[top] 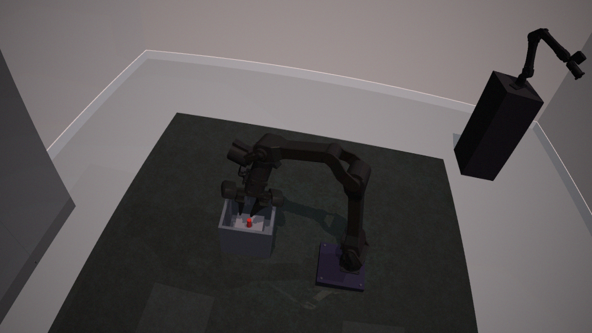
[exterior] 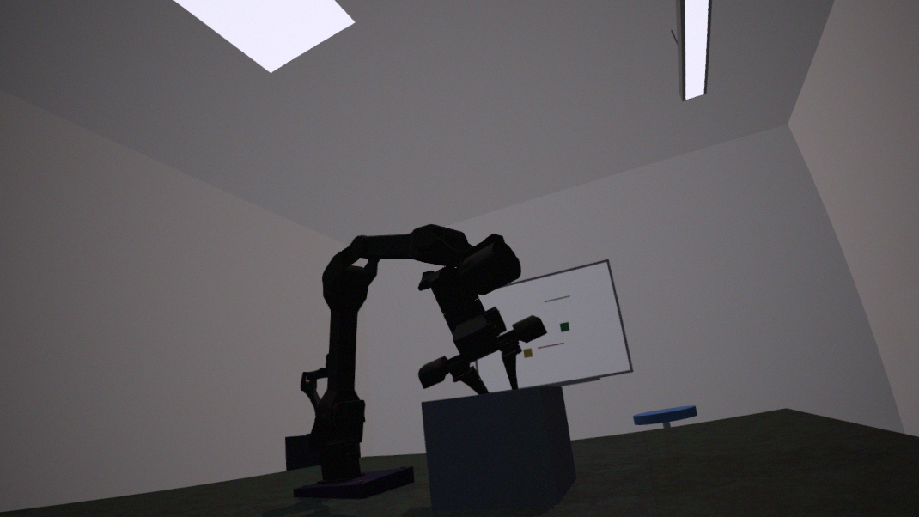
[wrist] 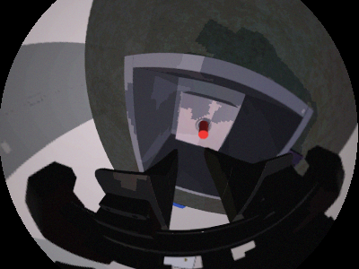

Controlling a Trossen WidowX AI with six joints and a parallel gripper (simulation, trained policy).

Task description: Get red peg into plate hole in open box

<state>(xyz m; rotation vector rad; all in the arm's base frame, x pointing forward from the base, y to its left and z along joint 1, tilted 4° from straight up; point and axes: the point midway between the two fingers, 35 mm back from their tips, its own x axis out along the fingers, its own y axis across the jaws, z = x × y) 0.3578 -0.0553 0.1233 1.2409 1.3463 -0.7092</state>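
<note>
The red peg (top: 249, 223) (wrist: 203, 130) stands in the hole of the pale plate (top: 258, 225) (wrist: 187, 131) at the bottom of the grey box (top: 246, 242) (exterior: 491, 450) (wrist: 157, 59). Its top sticks up above the plate, and its lower part is out of sight in the hole. In the exterior view the box wall hides it. My gripper (top: 246, 215) (exterior: 501, 391) (wrist: 190, 151) is open, with nothing between its fingertips. The fingertips are at about the height of the box rim, above and to one side of the peg, and do not touch it.
The box walls stand on all sides of the plate, close around the fingers. The arm's purple base plate (top: 331, 273) (exterior: 379, 483) is beside the box on the dark table top (top: 397, 232). A second arm on a black pedestal (top: 496, 128) stands far off.
</note>
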